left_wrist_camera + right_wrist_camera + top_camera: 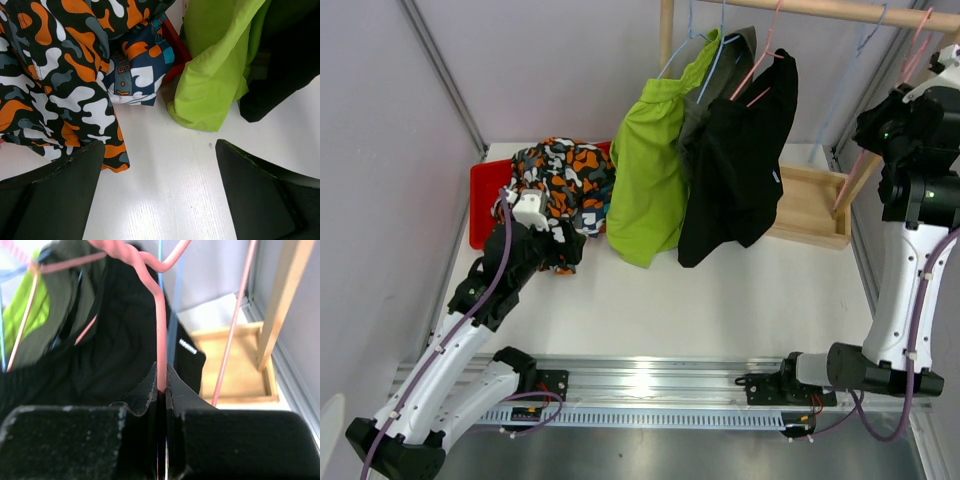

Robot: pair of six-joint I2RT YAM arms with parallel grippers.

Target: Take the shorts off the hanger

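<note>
On the rail (840, 11), limp lime shorts (650, 170), black shorts (740, 170), pink hanger (161, 330)

top: high, looking down | wrists: close | shared: lime green shorts (650, 170)

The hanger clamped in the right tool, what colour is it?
Pink. The hanger shows best in the right wrist view.

Nothing legible showed anywhere: a small white logo (187, 346) sat near the hem of the black shorts (120, 350) but was too blurred to read, and the orange characters on the waistband (121, 75) of the teal-orange-white patterned shorts (142, 60) could not be made out either.
</note>
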